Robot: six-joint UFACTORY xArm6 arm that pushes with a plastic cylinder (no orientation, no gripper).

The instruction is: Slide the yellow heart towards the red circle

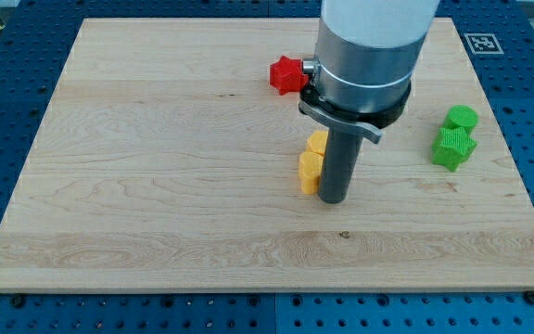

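Two yellow blocks sit touching near the board's middle: an upper one [318, 142] and a lower one [310, 171]. The rod partly hides both, so I cannot tell which is the heart. My tip [333, 200] rests on the board just to the right of the lower yellow block, against or very close to its side. A red block [286, 74] lies toward the view's top, up and left of the yellow pair. The arm's grey body covers its right side, and its visible outline looks angular rather than round.
Two green blocks touch at the view's right: a rounded one [461, 118] above a star-like one [452, 148]. The wooden board [156, 186] lies on a blue perforated table. The arm's wide body [369, 56] hides part of the board's top right.
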